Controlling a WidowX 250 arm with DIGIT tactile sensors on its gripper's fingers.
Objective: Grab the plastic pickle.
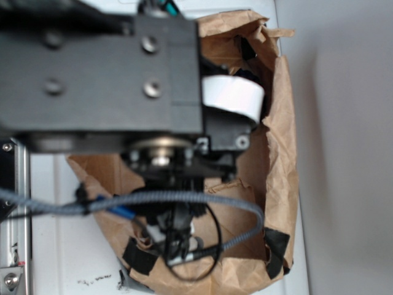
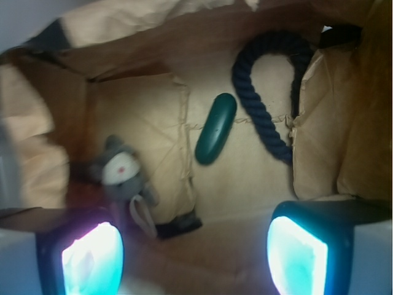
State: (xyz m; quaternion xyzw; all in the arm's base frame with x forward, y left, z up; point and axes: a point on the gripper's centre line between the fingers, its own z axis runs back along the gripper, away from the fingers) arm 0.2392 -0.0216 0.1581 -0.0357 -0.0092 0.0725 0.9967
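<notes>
In the wrist view the hand [image 2: 195,252] is spread wide and grips nothing; its 2 fingertips [image 2: 92,258] glow cyan at the bottom corners of the picture, with bare brown paper between them. Beyond the gap, further up the picture, the plastic pickle [image 2: 216,128] lies flat on the paper floor, dark green and tilted so its upper end leans right, apart from both fingertips. Just to its right a dark navy rope [image 2: 265,92] curls in a hook shape, close to the pickle but not touching it. To the left, nearer the left fingertip, a small grey plush mouse [image 2: 120,172] sits beside a crease in the paper.

All 3 things lie inside a brown paper bag [image 1: 279,184], whose crumpled walls rise on every side in the wrist view. The exterior view shows the bag from above, black tape at its corners, standing on a white worktop [image 1: 73,246] against a pale wall [image 1: 350,123]. There the black arm [image 1: 104,67] and a grey braided cable [image 1: 184,200] cover most of the bag's opening, so the pickle, rope and mouse are hidden in that view; only the wrist camera shows them.
</notes>
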